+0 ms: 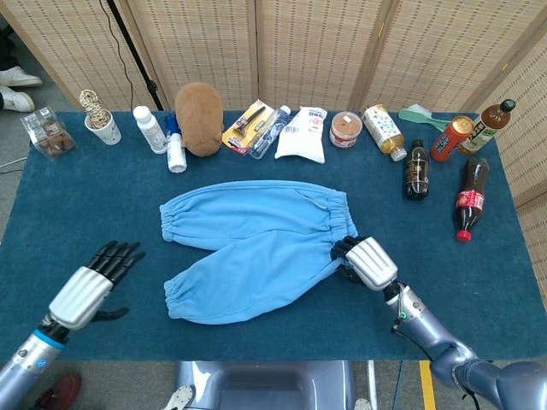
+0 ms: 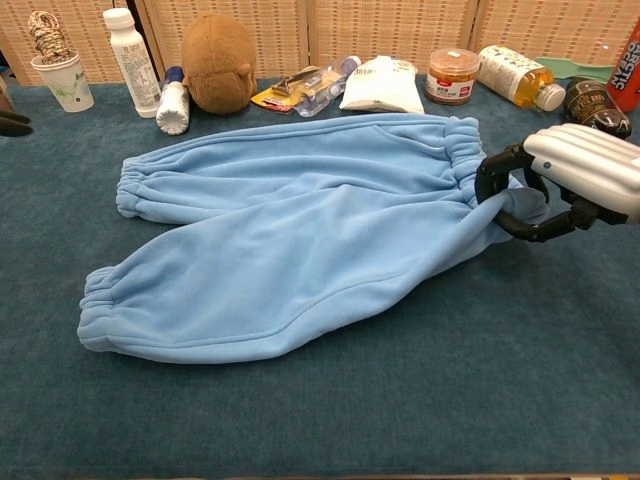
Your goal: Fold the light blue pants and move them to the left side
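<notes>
The light blue pants (image 1: pixel 252 239) (image 2: pixel 300 230) lie spread flat on the dark blue table, waistband to the right and both leg cuffs to the left. My right hand (image 1: pixel 366 261) (image 2: pixel 565 182) pinches the near corner of the waistband, with the cloth bunched between thumb and fingers. Over the table's front left, my left hand (image 1: pixel 90 286) hovers with its fingers apart and nothing in it, well short of the nearer leg cuff (image 1: pixel 175 299). In the chest view only dark fingertips (image 2: pixel 12 122) show at the left edge.
Along the back edge stand a paper cup (image 1: pixel 102 128), white bottles (image 1: pixel 150 128), a brown plush toy (image 1: pixel 199 118), packets (image 1: pixel 301 134), a jar (image 1: pixel 345 130) and drink bottles (image 1: pixel 416 169) (image 1: pixel 470 198). A clear box (image 1: pixel 47 132) sits far left.
</notes>
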